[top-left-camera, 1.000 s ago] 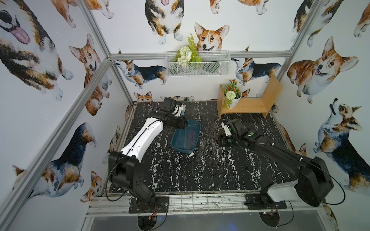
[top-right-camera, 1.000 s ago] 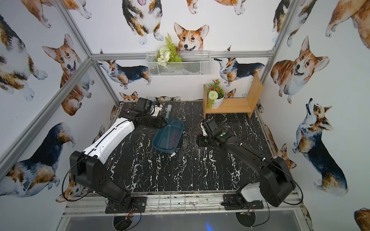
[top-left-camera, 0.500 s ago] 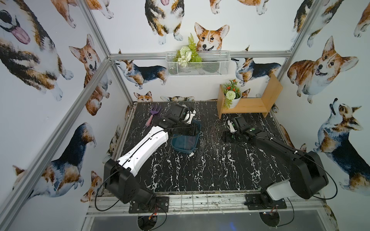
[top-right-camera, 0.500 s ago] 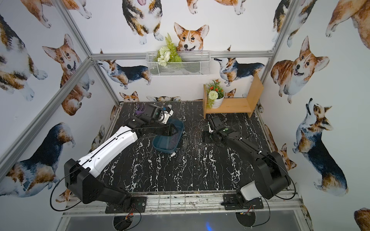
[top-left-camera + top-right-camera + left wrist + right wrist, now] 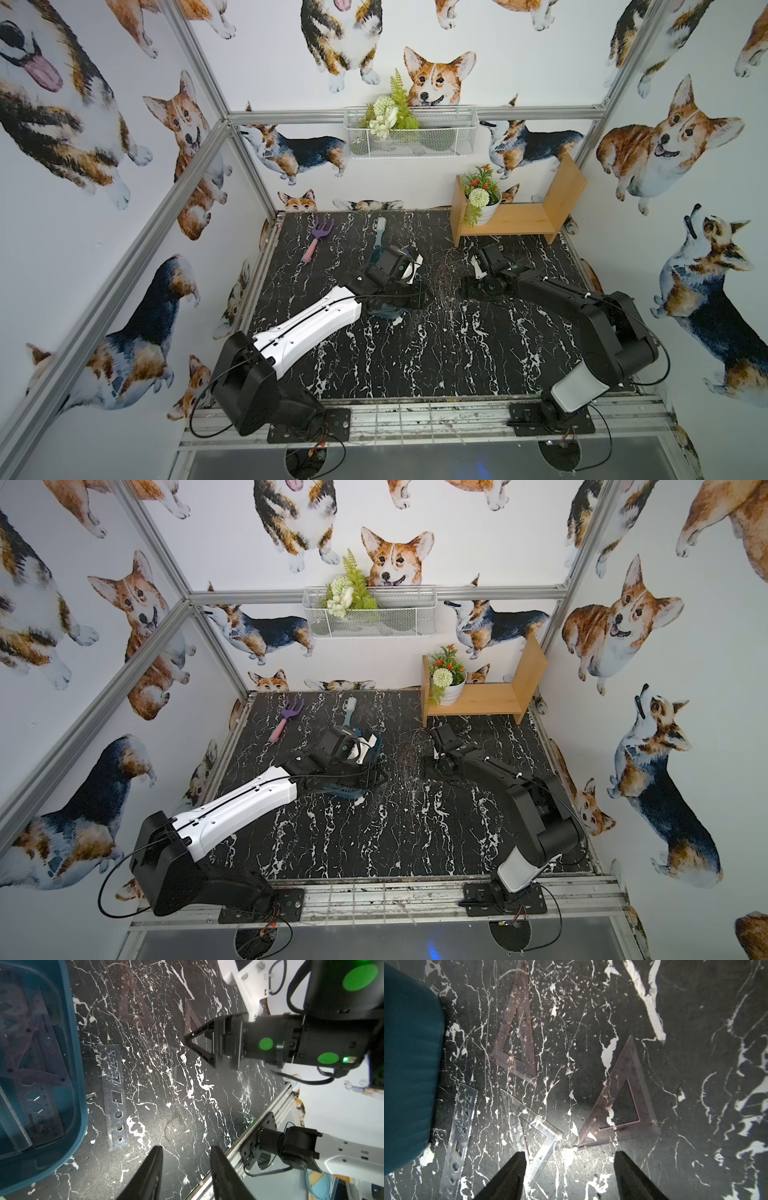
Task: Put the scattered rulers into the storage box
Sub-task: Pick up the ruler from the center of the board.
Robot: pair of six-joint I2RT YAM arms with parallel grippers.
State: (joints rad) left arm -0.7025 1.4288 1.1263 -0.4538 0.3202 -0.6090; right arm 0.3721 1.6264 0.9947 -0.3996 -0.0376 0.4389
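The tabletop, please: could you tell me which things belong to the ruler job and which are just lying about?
Job: storage box, clear stencil ruler, clear set square, narrow tinted set square, wide tinted set square.
Lying about: toy rake, brush, wooden shelf, potted plant.

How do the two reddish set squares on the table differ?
The slim set square is long and narrow; the broad set square is wider and squatter. The slim one lies nearer the storage box; the broad one farther out. Both are reddish, see-through, flat on the table.
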